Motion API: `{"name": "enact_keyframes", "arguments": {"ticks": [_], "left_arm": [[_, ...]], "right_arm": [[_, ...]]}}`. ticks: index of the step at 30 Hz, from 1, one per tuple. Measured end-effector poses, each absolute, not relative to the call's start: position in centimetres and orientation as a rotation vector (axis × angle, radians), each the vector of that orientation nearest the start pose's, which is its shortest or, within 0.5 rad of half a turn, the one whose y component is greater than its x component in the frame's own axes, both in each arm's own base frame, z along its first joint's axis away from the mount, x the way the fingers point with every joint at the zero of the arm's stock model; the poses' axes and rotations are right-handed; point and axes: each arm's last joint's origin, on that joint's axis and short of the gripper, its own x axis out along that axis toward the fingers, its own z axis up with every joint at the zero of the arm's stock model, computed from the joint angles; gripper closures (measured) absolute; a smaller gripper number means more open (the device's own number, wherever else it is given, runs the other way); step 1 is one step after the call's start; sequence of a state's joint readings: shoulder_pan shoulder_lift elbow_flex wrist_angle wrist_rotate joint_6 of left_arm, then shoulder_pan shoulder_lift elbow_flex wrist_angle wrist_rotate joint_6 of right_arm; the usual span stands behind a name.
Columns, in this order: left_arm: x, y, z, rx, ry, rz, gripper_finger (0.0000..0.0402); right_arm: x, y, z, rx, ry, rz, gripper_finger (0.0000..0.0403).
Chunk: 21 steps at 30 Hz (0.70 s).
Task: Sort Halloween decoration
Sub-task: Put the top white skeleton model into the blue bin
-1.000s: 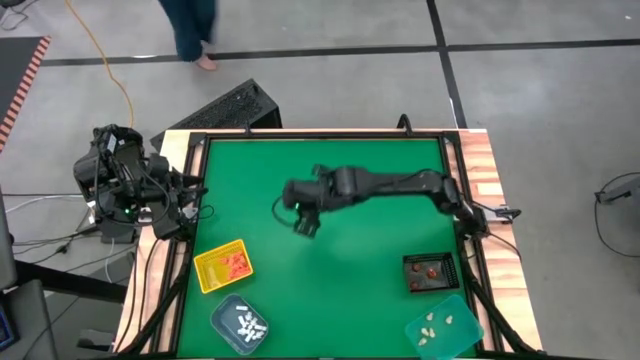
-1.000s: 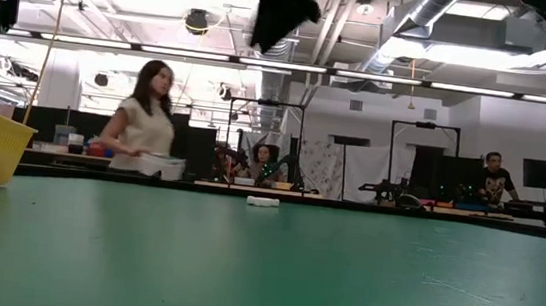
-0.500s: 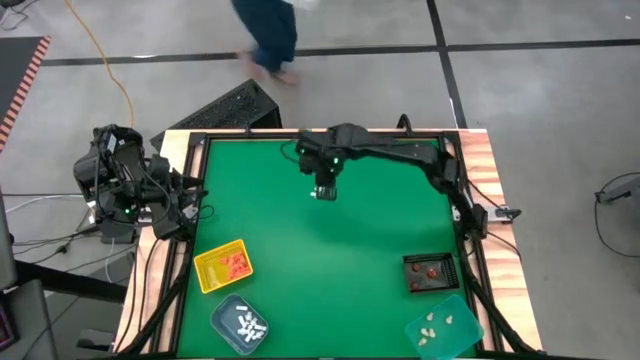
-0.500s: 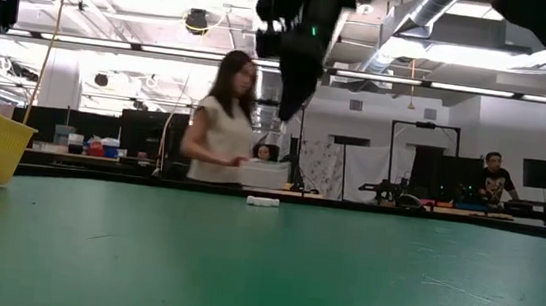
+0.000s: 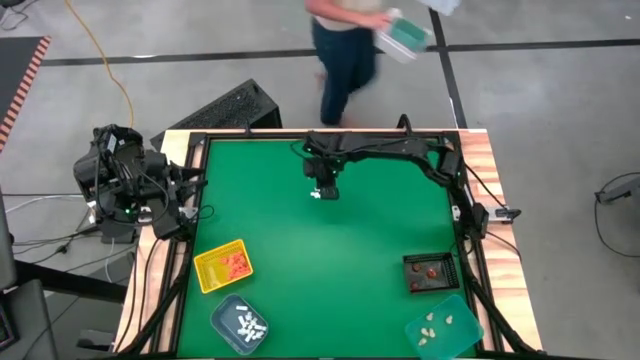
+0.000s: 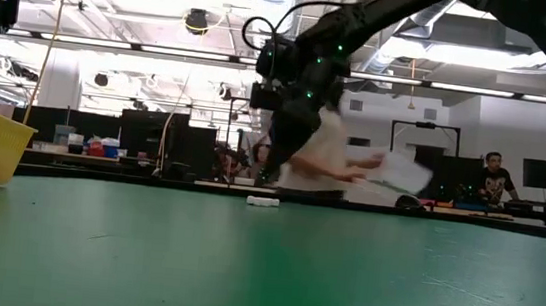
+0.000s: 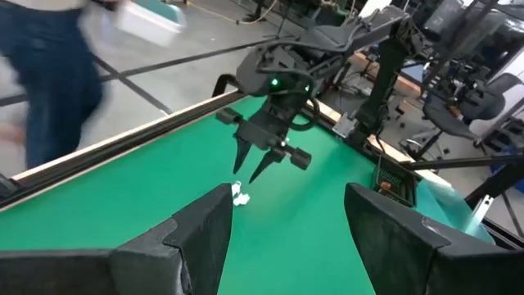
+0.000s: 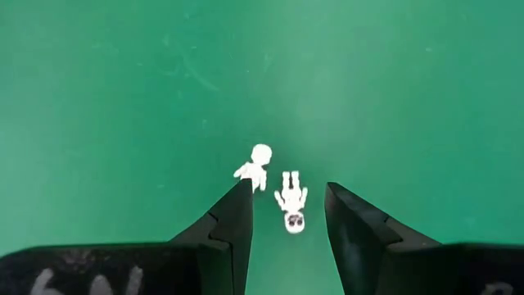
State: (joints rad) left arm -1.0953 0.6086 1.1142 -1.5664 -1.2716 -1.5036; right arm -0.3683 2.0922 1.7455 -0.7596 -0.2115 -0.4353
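Halloween decoration pieces, 2 tiny white figures (image 8: pixel 277 187), lie side by side on the green table (image 5: pixel 380 240) near its far edge. Left gripper (image 7: pixel 286 225) waits off the table's left side, fingers apart. Right gripper (image 8: pixel 286 215) hangs just above the figures, fingers apart, holding nothing.

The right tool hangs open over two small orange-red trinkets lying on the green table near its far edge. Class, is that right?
Not quite: the two trinkets are white, not orange-red, as the right wrist view shows. The rest holds: the right tool hangs open over them on the green table, near its far edge.
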Motion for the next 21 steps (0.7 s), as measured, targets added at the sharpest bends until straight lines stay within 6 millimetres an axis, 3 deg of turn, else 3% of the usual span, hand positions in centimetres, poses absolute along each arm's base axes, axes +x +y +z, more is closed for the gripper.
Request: {"name": "enact_keyframes", "arguments": {"ticks": [21], "left_arm": [[3.6, -1.0, 35.9, -0.469, 0.179, 0.379, 0.0176]], "right_arm": [[41.1, -15.4, 16.9, -0.086, 1.099, 0.065, 0.0255]]}}
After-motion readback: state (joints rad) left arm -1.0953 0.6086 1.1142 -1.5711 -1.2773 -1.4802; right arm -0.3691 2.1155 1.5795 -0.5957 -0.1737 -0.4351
